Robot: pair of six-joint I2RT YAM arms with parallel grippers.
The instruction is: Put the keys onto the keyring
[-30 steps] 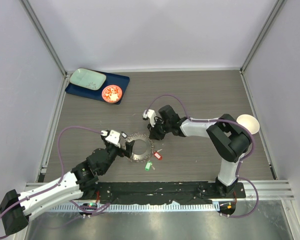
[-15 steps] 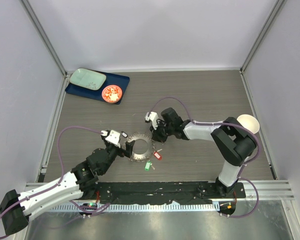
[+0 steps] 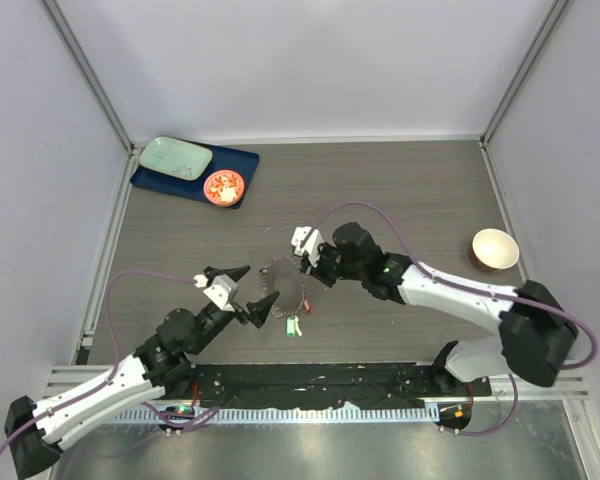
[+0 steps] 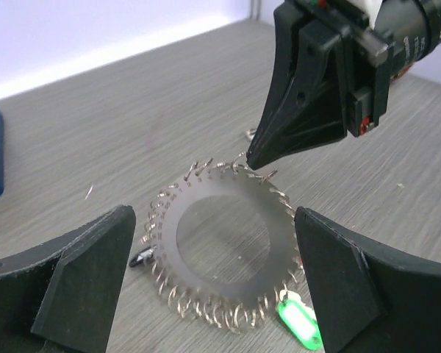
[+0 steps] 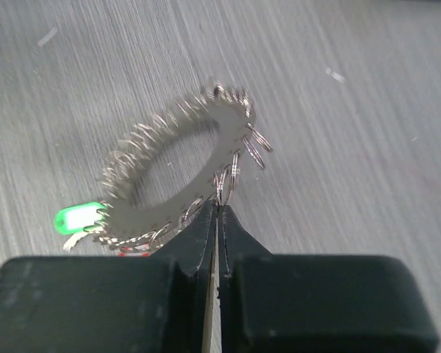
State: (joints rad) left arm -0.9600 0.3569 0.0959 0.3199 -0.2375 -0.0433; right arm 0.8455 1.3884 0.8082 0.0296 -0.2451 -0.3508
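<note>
Judging by how things lie, much of the job looks done: the keyring hangs tilted from the right gripper, off the table, and the coloured keys sit at its rim, lifted with it. The green key hangs at the ring's near side with the red key just beside it; both look hooked on. A dark bit at the ring's left rim may be the black one. The right gripper has its fingertips pressed together at the ring's far rim, right at a small wire loop, holding the ring up. The left gripper stands spread wide on the ring's other side, holding nothing. The keys appear to be on the ring already.
</note>
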